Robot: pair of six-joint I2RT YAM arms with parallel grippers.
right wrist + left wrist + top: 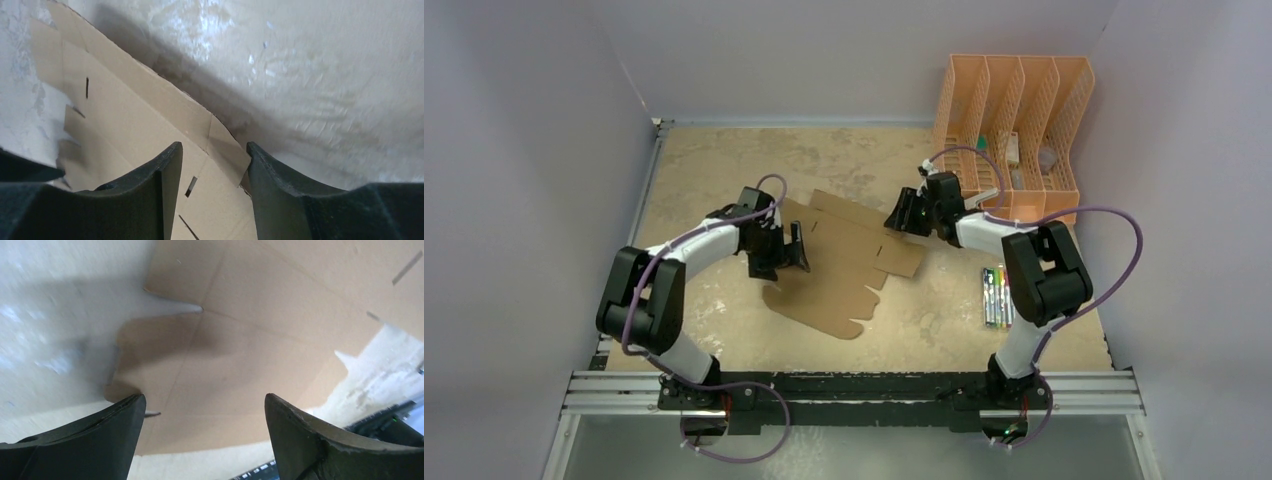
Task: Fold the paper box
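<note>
Cardboard of the paper box (pixel 844 265) was laid flat on the desk (pixel 724 160) under the left tool (pixel 205 399) and the right tool (pixel 214 145), both held open, so the sheet could be slid or creased wrongly by an uneven pinch.

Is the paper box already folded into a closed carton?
No, the paper box lies as a flat sheet on the table, with its flaps spread out.
</note>
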